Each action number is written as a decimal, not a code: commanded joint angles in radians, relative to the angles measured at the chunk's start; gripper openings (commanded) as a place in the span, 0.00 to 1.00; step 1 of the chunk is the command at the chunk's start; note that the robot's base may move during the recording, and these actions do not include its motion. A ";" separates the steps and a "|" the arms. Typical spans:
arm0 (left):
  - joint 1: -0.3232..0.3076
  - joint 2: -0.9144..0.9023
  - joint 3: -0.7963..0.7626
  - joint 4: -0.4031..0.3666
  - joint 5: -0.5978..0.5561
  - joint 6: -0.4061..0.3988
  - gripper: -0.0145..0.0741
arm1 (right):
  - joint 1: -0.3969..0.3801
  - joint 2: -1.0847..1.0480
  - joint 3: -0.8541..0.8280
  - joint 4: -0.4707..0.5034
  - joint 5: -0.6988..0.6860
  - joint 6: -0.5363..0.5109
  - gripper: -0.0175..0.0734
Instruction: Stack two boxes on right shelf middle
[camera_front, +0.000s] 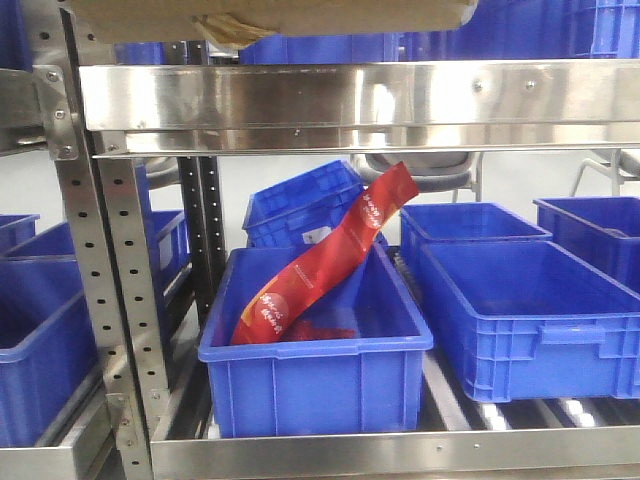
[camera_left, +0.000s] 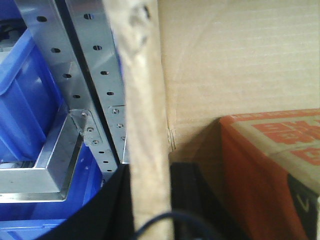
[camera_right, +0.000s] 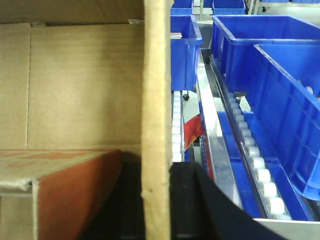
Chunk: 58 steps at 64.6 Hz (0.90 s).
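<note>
A brown cardboard box (camera_front: 270, 18) shows at the top edge of the front view, just above the shelf's shiny steel front rail (camera_front: 360, 95); whether it rests on the shelf I cannot tell. My left gripper (camera_left: 150, 200) is shut on the box's left wall (camera_left: 145, 100), with one black finger (camera_left: 186, 190) inside the box. On the opposite wall (camera_right: 156, 100), my right gripper (camera_right: 156, 200) is shut, one finger (camera_right: 184, 195) outside. An orange-printed carton (camera_left: 265, 165) (camera_right: 65, 185) lies inside the box. Neither gripper shows in the front view.
Below the rail, a blue bin (camera_front: 315, 370) holds a long red packet (camera_front: 320, 265). A tilted bin (camera_front: 300, 200) sits behind it, and more bins (camera_front: 530, 320) stand to the right. A perforated steel upright (camera_front: 125, 300) stands left. White roller tracks (camera_right: 250, 155) run beside the box.
</note>
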 joint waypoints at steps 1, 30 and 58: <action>0.006 -0.006 -0.004 0.019 -0.042 0.001 0.04 | -0.002 -0.013 -0.012 -0.018 -0.098 0.004 0.02; 0.006 -0.006 -0.004 0.019 -0.042 0.001 0.04 | -0.002 -0.013 -0.012 -0.018 -0.112 0.004 0.02; 0.006 -0.006 -0.004 0.019 -0.042 0.001 0.04 | -0.002 -0.013 -0.012 -0.018 -0.112 0.004 0.02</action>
